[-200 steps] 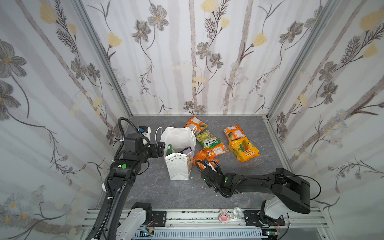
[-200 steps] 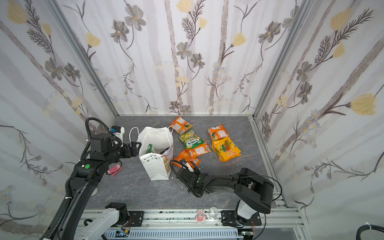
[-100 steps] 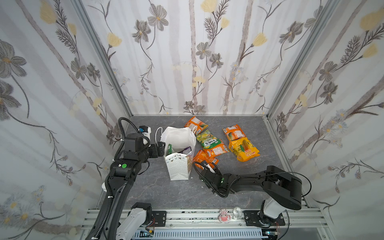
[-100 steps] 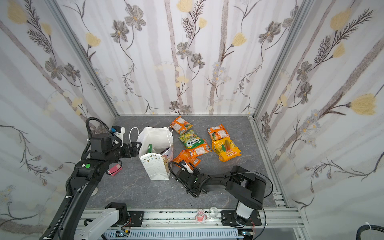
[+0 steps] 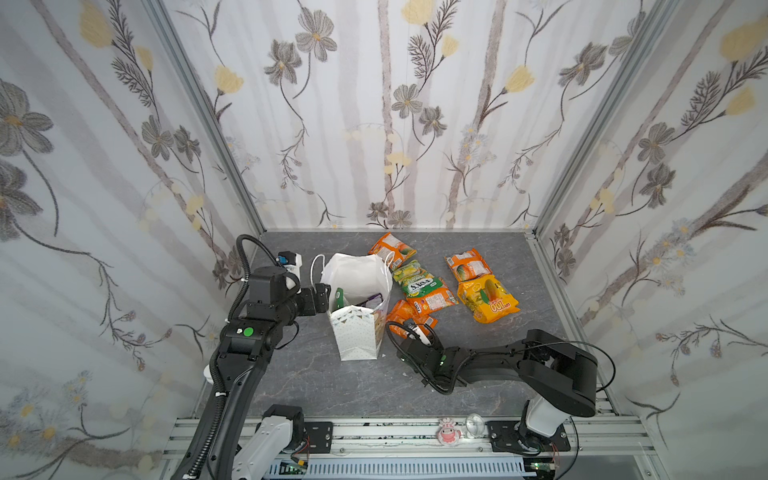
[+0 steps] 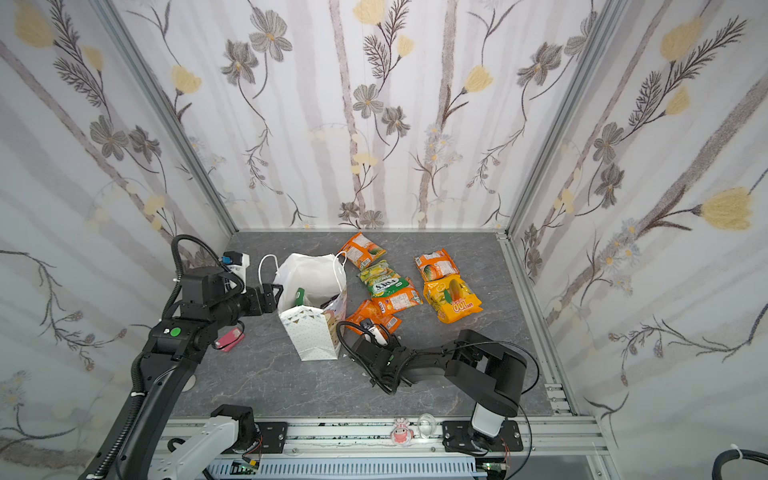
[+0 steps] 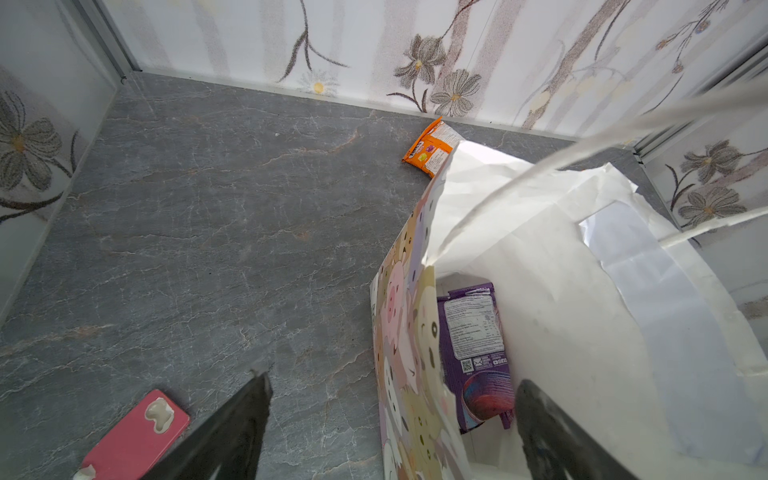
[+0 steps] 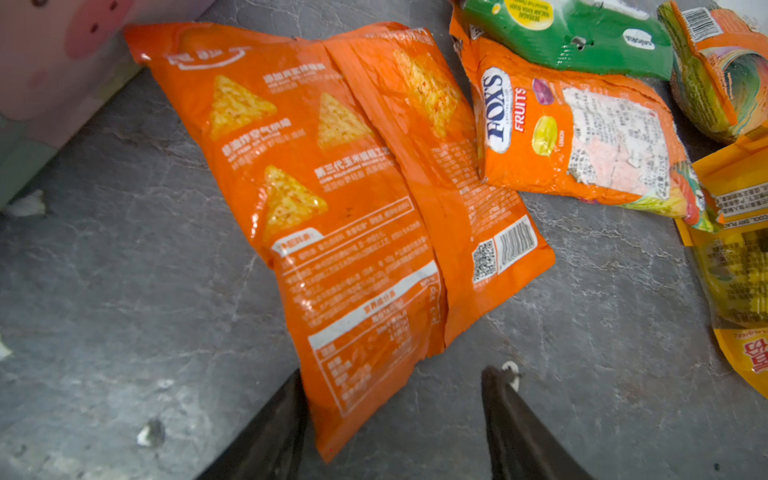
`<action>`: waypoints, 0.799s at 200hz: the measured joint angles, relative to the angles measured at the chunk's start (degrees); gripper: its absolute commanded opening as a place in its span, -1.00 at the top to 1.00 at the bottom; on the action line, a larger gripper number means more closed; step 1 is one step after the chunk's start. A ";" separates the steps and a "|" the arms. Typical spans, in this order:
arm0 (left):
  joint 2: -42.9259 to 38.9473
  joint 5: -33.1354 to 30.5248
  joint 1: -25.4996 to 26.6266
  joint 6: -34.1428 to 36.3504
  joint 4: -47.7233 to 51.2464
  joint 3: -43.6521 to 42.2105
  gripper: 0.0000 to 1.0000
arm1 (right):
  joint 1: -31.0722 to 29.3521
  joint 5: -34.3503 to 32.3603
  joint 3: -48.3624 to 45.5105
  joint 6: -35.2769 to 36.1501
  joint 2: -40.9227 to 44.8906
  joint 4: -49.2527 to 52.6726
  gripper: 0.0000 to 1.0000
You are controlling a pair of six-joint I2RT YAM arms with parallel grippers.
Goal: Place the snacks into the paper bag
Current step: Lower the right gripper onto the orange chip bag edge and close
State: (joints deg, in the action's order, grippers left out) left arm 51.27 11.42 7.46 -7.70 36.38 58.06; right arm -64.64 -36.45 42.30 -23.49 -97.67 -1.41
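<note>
The white paper bag stands open left of centre, with a purple packet inside it. My left gripper is open astride the bag's left wall, one finger outside and one inside. Several snacks lie right of the bag: an orange chip packet, an orange Fox's packet, a green one, a yellow one, and two more orange ones. My right gripper is open low over the table, with the chip packet's corner between its fingers.
A pink flat object lies on the grey table left of the bag, under my left arm. A white gadget sits on my left arm's wrist. Flowered walls close in three sides; a metal rail runs along the front.
The right arm's elbow has swung to the left while its gripper stays at the orange chip packet. The left arm and the bag have not moved.
</note>
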 measured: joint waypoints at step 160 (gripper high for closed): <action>0.20 -0.04 0.00 0.00 0.00 0.07 -0.84 | 0.85 1.79 0.26 0.63 -1.20 -1.29 0.72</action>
State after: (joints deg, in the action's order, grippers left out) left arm 51.46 11.38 7.46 -7.70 36.38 58.13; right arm -63.79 -34.65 42.57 -22.85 -98.87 -2.70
